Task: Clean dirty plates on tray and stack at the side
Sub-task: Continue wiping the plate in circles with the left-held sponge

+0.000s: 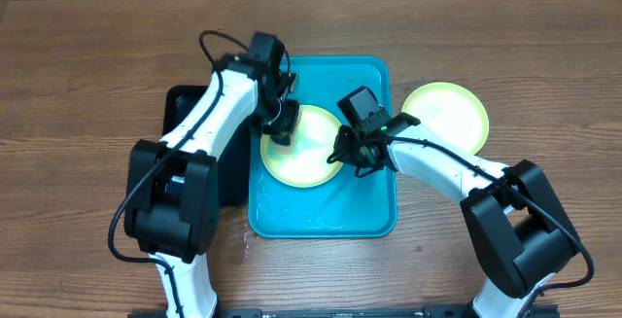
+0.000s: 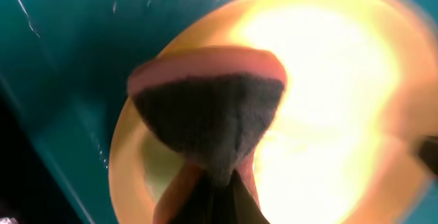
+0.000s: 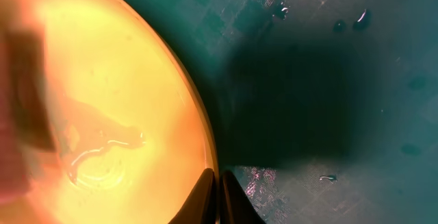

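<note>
Now | left gripper (image 1: 280, 131): sponge (image 2: 212, 114) on plate (image 1: 309, 158) | right gripper (image 3: 217, 186): pinching plate

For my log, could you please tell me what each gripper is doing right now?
Left gripper: closed on the sponge, over the plate.
Right gripper: closed on the plate's rim.

Readable text: none in any of the three views.
Tray (image 1: 374, 201): plain turquoise, no lettering or label to be made out.
Plates (image 1: 449, 114): plain surfaces, no print or number legible.
Wrist views: too blurred to read anything.
</note>
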You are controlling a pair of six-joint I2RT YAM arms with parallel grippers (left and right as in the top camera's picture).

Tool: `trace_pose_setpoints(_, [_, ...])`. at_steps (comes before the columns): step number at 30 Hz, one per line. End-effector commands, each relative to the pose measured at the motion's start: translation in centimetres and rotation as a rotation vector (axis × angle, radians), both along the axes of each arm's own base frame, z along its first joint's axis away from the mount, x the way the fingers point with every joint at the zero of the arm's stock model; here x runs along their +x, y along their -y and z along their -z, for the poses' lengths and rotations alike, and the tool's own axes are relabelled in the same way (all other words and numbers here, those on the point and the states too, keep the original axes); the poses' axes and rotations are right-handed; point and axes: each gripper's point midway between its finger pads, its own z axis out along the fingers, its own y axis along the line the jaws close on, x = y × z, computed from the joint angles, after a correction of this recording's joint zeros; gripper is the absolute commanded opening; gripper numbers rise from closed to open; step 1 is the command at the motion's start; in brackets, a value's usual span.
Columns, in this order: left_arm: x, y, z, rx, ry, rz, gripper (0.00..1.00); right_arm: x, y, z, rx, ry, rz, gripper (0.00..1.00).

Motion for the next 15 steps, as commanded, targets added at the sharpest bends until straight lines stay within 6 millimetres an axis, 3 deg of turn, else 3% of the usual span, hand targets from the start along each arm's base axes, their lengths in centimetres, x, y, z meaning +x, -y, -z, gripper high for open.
trace_pose_setpoints(1, [-1.1,-2.5,2.1,0.122,-0.006,-0.125,0.04,-0.4,-0.2,0.3,0.001,-0.006,-0.014,0.04])
trace_pose_setpoints(5, [-2.2,-1.5,3.8,0.065,-0.033,-0.132,0.04,-0.4,-0.2,0.3,0.001,-0.006,-0.014,0.04])
trace_pose_setpoints(8, [-3.2,0.9,3.8,-0.072,-0.081,-0.081,0.05,-0.3,-0.3,0.3,0.003,-0.004,-0.014,0.04])
trace_pose_setpoints(11, [-3.8,3.6,2.8,-0.236,-0.112,-0.018,0.04,-0.3,-0.3,0.3,0.003,-0.003,-0.014,0.04])
trace_pose_setpoints(15, [-2.7,5.6,0.1,-0.391,-0.107,-0.004,0.04,-0.3,-0.3,0.3,0.003,-0.003,-0.014,0.04])
